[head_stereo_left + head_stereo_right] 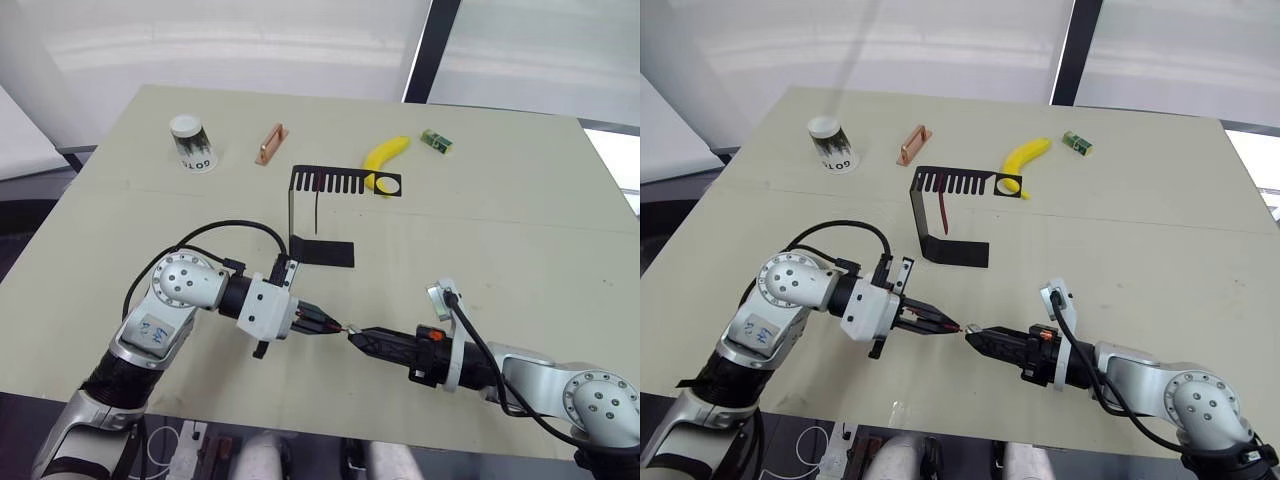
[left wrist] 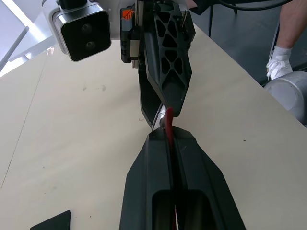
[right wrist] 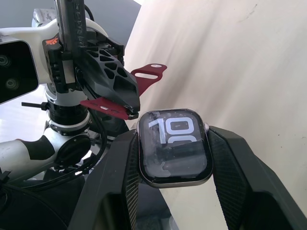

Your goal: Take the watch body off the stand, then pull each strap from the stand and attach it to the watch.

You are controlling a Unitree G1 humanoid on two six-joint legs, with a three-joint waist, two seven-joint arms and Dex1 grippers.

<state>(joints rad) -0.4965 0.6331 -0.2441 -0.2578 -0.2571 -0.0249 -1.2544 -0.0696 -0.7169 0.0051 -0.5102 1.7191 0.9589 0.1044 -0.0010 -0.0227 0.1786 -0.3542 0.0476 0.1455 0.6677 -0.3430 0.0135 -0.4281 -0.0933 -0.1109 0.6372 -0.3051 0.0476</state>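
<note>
Strap (image 3: 108,106) seemingly touches watch body (image 3: 175,146); joint hidden.

Two grippers meet tip to tip low over the near middle of the table (image 1: 520,230). Just beyond them stands the stand (image 1: 318,215), blocking a straight reach to the far side. Farther back lie a banana (image 1: 384,157), cup (image 1: 192,144) and copper block (image 1: 270,143). Wide bare tabletop on the right.
</note>
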